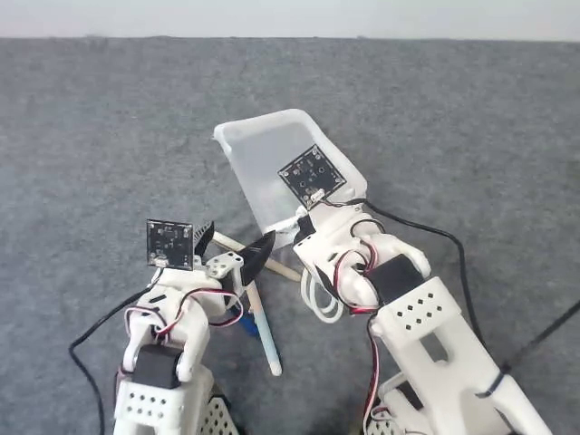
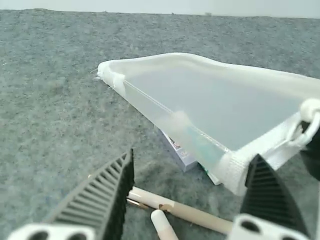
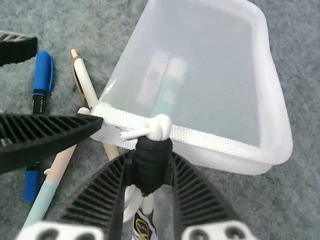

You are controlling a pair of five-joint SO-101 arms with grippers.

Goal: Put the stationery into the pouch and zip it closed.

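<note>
1. Right claw [image 3: 150, 165] is clenched on the black pull [image 3: 149, 147] at the near corner of the pouch [image 1: 272, 159]. A white knotted cord [image 3: 159, 127] sits on the woven band there.
2. From that claw the frosted white pouch stretches away across the grey mat [image 1: 91, 136]. Its gripped end looks lifted off the mat, and the far end rests on it.
3. White and green shapes [image 3: 165, 85] show dimly through the pouch wall. They may be inside the pouch or lying beneath it; the frosted plastic makes it hard to tell.
4. Just beside the gripped corner hangs the left claw [image 1: 237, 236], released, with its black fingers [image 2: 107, 197] spread wide and nothing between them.
5. Under the left claw a beige pen [image 1: 281, 265] lies on the mat, outside the pouch, with one end near the right claw.
6. Nearer the left arm's base, a white pen [image 1: 263, 331] with a pale blue end lies on the mat, pointing away from the pouch.
7. A blue marker [image 3: 40, 90] lies next to the pens, partly under the left arm in the high view.
</note>
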